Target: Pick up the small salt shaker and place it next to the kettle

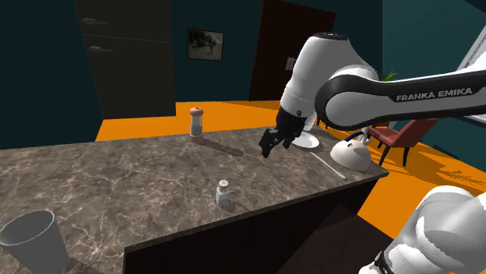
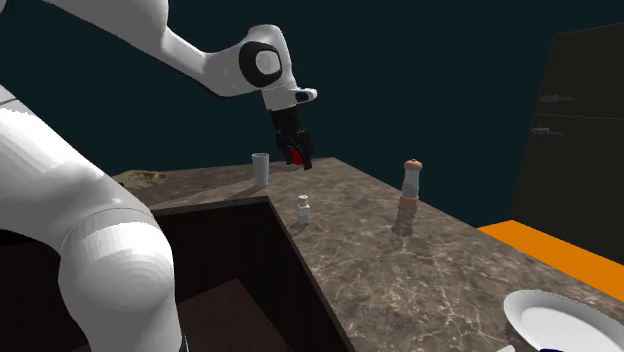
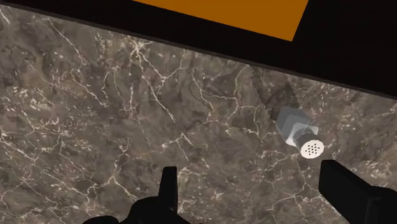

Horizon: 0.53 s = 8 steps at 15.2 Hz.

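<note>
stage: approaching, nothing grasped | gripper hovering, jaws standing apart, empty | salt shaker sitting untouched near counter robot-side edge | kettle at corner | pick and place both remaining

Both exterior views over counter

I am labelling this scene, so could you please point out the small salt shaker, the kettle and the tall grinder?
small salt shaker (image 1: 223,194), shoulder view, on its body.
kettle (image 1: 350,154), shoulder view, on its white body.
tall grinder (image 1: 196,124), shoulder view, on its body.
</note>
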Motion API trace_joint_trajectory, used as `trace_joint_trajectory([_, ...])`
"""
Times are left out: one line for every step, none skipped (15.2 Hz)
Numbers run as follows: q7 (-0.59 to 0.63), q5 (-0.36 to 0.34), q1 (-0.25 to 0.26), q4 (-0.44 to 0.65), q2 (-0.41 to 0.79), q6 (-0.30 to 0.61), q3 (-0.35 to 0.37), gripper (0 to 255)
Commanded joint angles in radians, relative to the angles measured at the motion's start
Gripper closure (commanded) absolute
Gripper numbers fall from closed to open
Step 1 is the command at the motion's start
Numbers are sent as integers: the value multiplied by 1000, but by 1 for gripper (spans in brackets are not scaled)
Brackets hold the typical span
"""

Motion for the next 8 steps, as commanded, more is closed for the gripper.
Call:
trace_joint_trajectory([65, -17, -8, -2, 56, 60, 50, 0])
trace_joint_trajectory([97, -31, -15, 2, 87, 87, 75, 0])
trace_joint_trajectory([131, -47, -24, 9, 120, 112, 100, 0])
trace_joint_trajectory([168, -67, -33, 17, 154, 136, 125, 0])
trace_joint_trajectory([206, -91, -43, 27, 190, 159, 150, 0])
trace_joint_trajectory([246, -118, -55, 39, 228, 180, 176, 0])
trace_joint_trajectory([289, -150, -67, 52, 267, 199, 201, 0])
trace_joint_trajectory([335, -187, -78, 68, 308, 216, 225, 0])
